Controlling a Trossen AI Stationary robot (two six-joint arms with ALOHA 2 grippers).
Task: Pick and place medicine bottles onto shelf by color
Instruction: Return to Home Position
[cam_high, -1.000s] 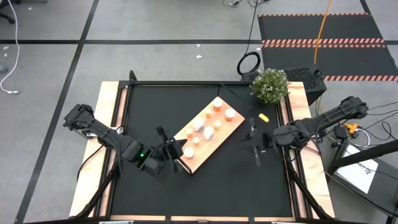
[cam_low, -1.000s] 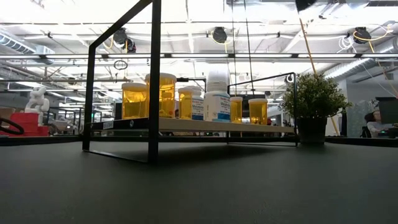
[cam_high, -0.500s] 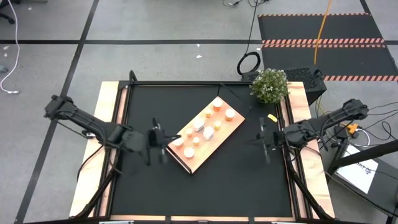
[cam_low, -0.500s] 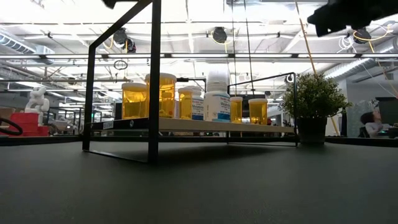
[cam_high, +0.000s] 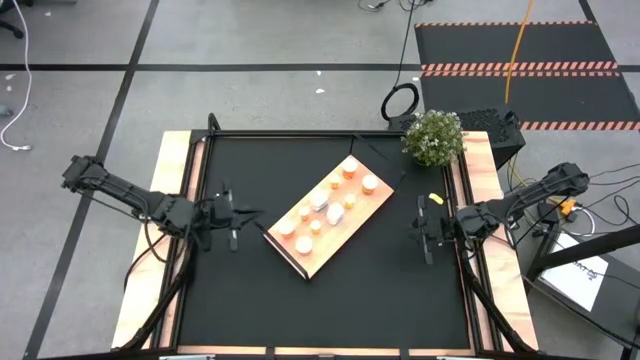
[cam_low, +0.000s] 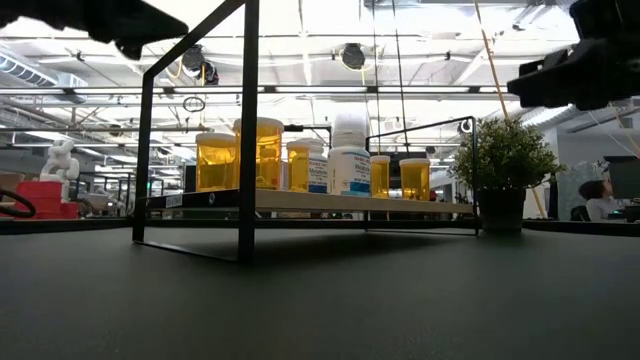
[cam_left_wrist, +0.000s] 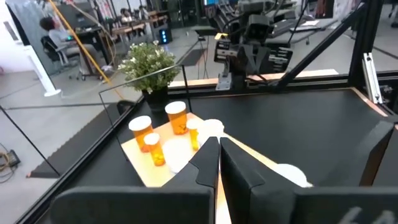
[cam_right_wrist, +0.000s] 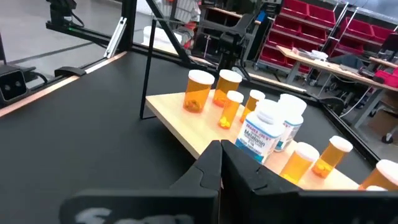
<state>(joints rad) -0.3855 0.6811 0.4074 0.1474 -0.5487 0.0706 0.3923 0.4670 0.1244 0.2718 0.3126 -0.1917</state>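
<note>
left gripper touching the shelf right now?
Apart. The high view shows bare black mat between the left gripper and the shelf.

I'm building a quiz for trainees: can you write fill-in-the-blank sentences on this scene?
The left gripper and the right gripper are both ____, holding nothing. The medicine bottles stand ____ on the shelf. The potted plant stands on the ____ arm's side.
Missing: shut; upright; right.
</note>
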